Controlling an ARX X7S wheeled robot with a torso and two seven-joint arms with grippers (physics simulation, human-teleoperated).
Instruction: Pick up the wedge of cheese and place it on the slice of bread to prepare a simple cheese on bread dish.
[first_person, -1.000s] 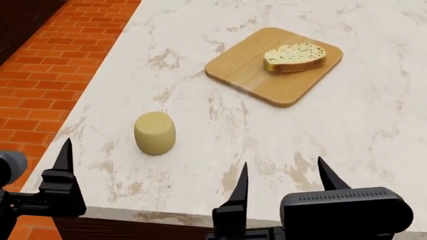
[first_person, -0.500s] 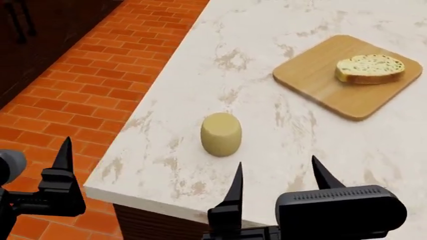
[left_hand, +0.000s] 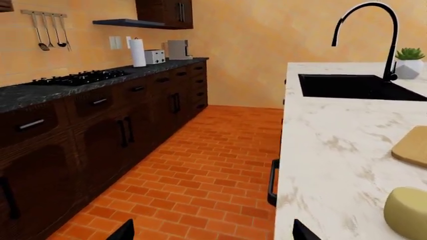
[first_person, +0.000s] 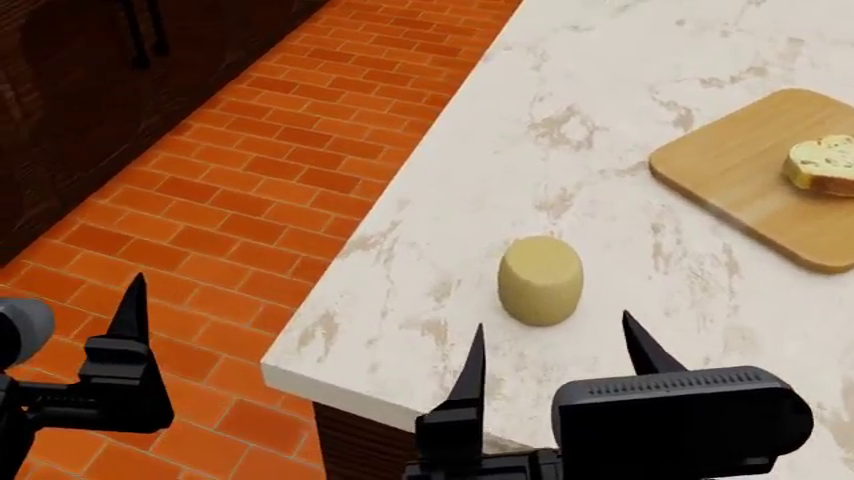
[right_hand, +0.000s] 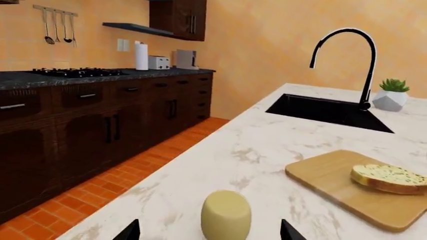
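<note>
While both arms hang low at the near edge of the marble counter (first_person: 587, 80), the wedge of cheese (first_person: 541, 280) sits on the stone close to the counter's front edge, upright on a flat end, untouched. The right gripper (first_person: 550, 352) is just short of it at 6 o'clock, its two black fingers spread apart and empty, with the cheese lined up between their tips in the right wrist view (right_hand: 226, 216). The left gripper (first_person: 130, 320) hovers over the brick floor (first_person: 240, 180), off the counter at about 8 o'clock from the cheese; only one finger tip shows in the head view, but the left wrist view shows two tips wide apart with nothing between them.

Toward 2 o'clock from the cheese, well apart, lies the wooden cutting board (first_person: 747, 180), flat on the counter. The slice of bread (first_person: 823, 165) rests on the board's far-right part, partly cut by the frame edge; the right wrist view shows it whole (right_hand: 388, 178), lying flat on the board.

Beyond the board, a black sink (right_hand: 327, 111) with a black arched faucet (right_hand: 365, 55) is set into the counter, and a small potted succulent (right_hand: 392, 94) stands beside the faucet.
</note>
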